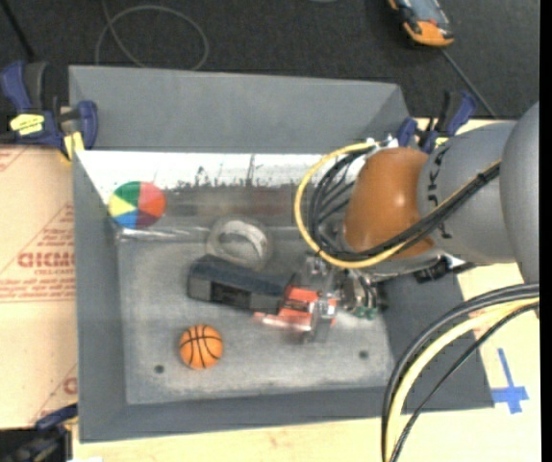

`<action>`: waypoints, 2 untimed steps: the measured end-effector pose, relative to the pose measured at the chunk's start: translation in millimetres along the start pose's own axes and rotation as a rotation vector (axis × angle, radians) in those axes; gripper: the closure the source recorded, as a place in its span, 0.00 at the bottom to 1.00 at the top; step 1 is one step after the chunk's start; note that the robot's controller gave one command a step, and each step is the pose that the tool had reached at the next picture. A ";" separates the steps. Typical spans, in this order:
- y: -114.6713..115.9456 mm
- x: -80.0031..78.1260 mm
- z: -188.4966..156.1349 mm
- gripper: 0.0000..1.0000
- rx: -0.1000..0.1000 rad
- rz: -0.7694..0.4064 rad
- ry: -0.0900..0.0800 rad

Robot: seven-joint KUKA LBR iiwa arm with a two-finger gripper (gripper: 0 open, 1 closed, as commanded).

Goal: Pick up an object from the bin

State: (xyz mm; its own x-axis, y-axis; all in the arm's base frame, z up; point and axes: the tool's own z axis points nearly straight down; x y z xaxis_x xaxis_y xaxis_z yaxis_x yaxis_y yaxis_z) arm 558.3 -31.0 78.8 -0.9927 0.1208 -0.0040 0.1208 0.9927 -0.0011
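Observation:
My gripper is low in the bin's right half, under the arm's wrist. It is right at the red end of a black and red hand tool that lies across the bin's middle. Whether the gripper touches that end is hidden by the wrist. A pale ring-shaped tape roll lies just behind the tool. A small orange basketball sits to the front left of the tool, apart from the gripper.
A ball in yellow, red, green and blue rests in the back left corner against the bin wall. The arm's orange cover and looped cables hang over the bin's right side.

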 end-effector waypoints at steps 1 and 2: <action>0.2 9.1 8.3 1.00 0.000 0.151 0.001; 0.2 9.1 8.3 1.00 0.000 0.151 0.001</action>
State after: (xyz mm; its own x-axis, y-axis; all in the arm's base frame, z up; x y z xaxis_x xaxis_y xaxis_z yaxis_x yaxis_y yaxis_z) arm 549.3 -29.7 70.5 -0.9631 0.2690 -0.0029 0.2690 0.9631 -0.0005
